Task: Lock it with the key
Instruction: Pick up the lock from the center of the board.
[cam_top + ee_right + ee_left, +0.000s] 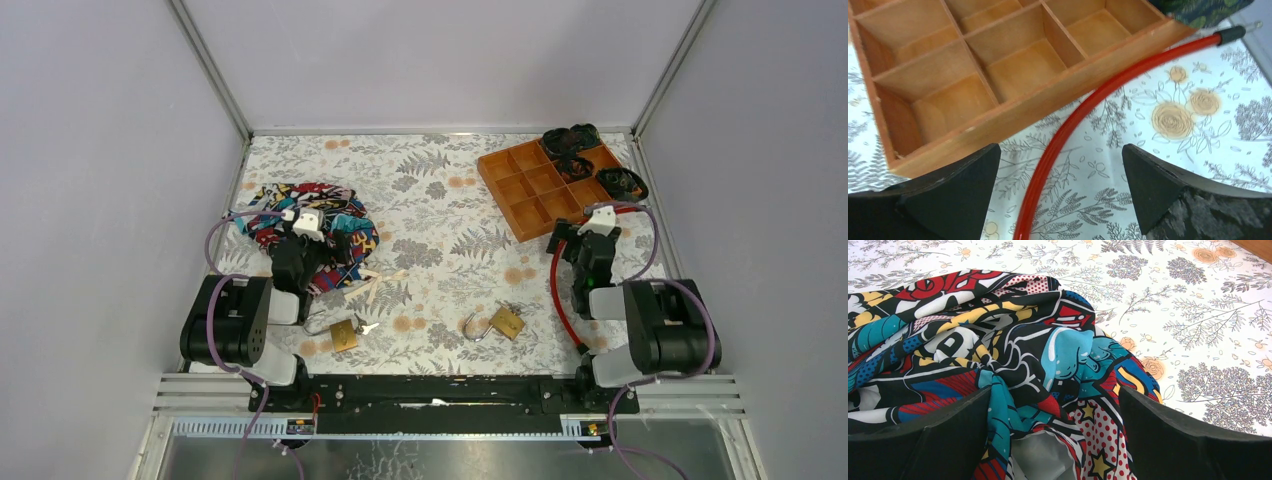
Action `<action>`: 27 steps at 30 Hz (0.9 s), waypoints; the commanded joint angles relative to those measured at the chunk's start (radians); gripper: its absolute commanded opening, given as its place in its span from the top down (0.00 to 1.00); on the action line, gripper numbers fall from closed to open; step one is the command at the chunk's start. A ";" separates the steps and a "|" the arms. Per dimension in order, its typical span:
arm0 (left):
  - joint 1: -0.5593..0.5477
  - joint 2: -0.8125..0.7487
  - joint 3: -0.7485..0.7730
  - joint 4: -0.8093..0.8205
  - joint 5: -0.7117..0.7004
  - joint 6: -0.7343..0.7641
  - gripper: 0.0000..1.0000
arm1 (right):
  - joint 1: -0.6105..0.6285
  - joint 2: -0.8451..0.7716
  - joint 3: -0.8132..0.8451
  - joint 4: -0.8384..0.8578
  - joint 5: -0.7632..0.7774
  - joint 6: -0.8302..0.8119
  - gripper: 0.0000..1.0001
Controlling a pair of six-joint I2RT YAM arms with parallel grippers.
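Two brass padlocks lie near the front of the table. One padlock (344, 335) is at the left with a small silver key (368, 327) beside it. The other padlock (506, 322) is in the middle, its shackle (474, 328) swung open. My left gripper (320, 243) is open over a colourful cloth (998, 340), well back from the left padlock. My right gripper (585, 248) is open above a red cable (1068, 135), to the right of the middle padlock. Neither padlock shows in the wrist views.
A wooden compartment tray (545, 185) sits at the back right, its wall close in the right wrist view (1013, 115), with dark bundles (572, 140) at its far end. The colourful cloth (310, 215) covers the left middle. The red cable (557, 295) runs along the right arm.
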 commanded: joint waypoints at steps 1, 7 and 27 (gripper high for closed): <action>0.004 0.006 0.009 0.081 -0.008 0.020 0.01 | -0.003 -0.213 0.174 -0.401 -0.090 0.021 0.00; 0.004 -0.001 0.010 0.063 -0.007 0.019 0.01 | 0.006 -0.252 0.636 -1.201 -0.575 0.152 0.06; -0.071 -0.383 0.729 -1.304 0.561 0.049 0.01 | 0.545 -0.128 0.845 -2.007 -0.260 0.038 0.01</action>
